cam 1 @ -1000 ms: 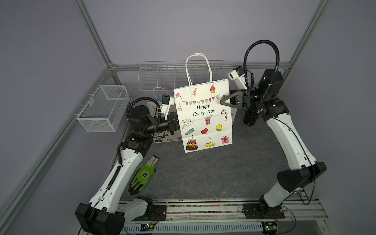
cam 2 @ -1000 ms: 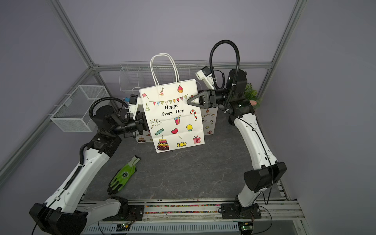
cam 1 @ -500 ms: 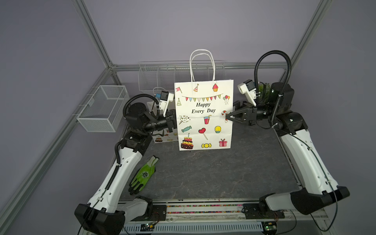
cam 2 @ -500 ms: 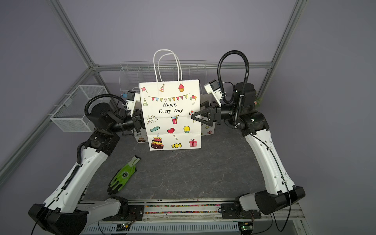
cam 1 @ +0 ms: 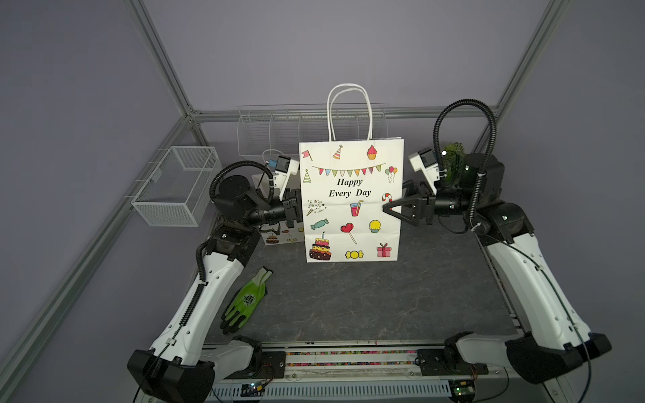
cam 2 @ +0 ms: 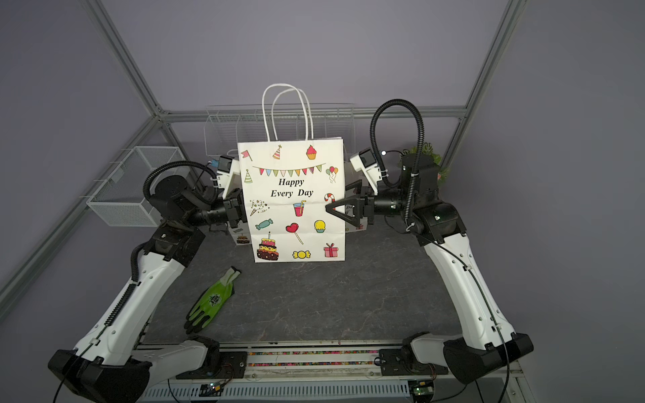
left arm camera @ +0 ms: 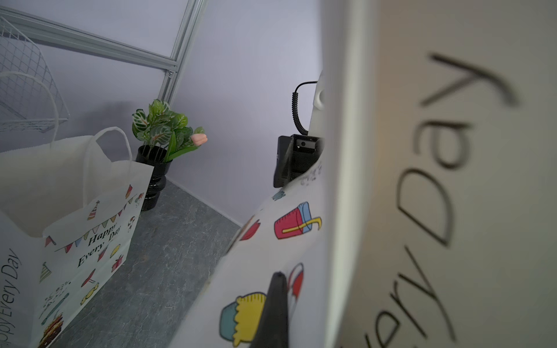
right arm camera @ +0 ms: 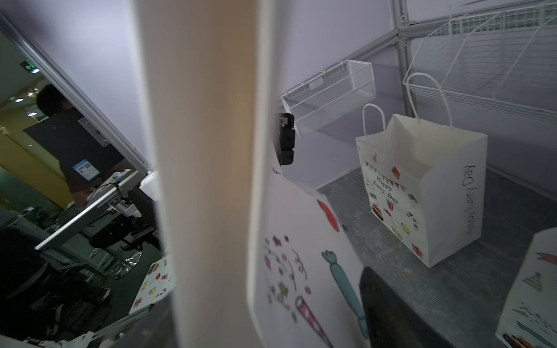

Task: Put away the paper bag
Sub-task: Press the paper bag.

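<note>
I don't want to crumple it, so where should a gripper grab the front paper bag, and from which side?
Likely a side edge at about mid-height, from the left or right, with the jaws astride it: the paper bag stands upright and flat, the handles loop up clear, and pinching there spares most of the printed face.

Both top views look down; wrist views hug the paper bag [left arm camera: 452,180].

The paper bag [cam 1: 350,209] has gone from tilted to upright. The right gripper [cam 1: 386,209] has sunk lower, its jaws now spread.
</note>
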Available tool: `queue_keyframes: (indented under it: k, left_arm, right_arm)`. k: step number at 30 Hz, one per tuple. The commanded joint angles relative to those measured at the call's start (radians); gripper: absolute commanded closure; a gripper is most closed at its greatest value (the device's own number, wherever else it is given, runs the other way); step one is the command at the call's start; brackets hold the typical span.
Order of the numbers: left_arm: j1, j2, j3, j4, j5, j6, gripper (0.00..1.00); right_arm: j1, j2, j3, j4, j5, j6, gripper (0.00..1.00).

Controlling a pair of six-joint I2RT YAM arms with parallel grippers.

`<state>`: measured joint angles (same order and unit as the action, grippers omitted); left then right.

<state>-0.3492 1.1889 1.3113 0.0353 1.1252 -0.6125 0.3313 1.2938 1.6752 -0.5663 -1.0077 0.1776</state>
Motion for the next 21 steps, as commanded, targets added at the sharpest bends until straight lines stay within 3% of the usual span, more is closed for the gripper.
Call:
queue_keyframes:
  k: [1, 4, 11, 15, 21]
  left_arm:
    - [-0.001, -0.026, 0.04, 0.034, 0.042, -0.026, 1.0]
    - [-0.001, -0.028, 0.042, 0.042, 0.067, -0.043, 1.0]
    - [-0.006, -0.053, 0.039, 0.036, 0.135, -0.034, 1.0]
    - [-0.01, -0.066, 0.056, -0.053, 0.186, 0.064, 1.0]
    - [-0.039, -0.081, 0.09, -0.21, 0.245, 0.228, 1.0]
  right_arm:
    - [-0.019, -0.052, -0.01, -0.043, 0.115, -0.056, 0.11]
    - [-0.022, -0.046, -0.017, -0.014, 0.102, -0.044, 0.11]
    - [-0.022, 0.021, -0.008, 0.225, -0.102, 0.154, 0.11]
    - [-0.021, 0.025, -0.011, 0.347, -0.178, 0.262, 0.11]
    - [-0.02, 0.017, -0.017, 0.35, -0.232, 0.29, 0.11]
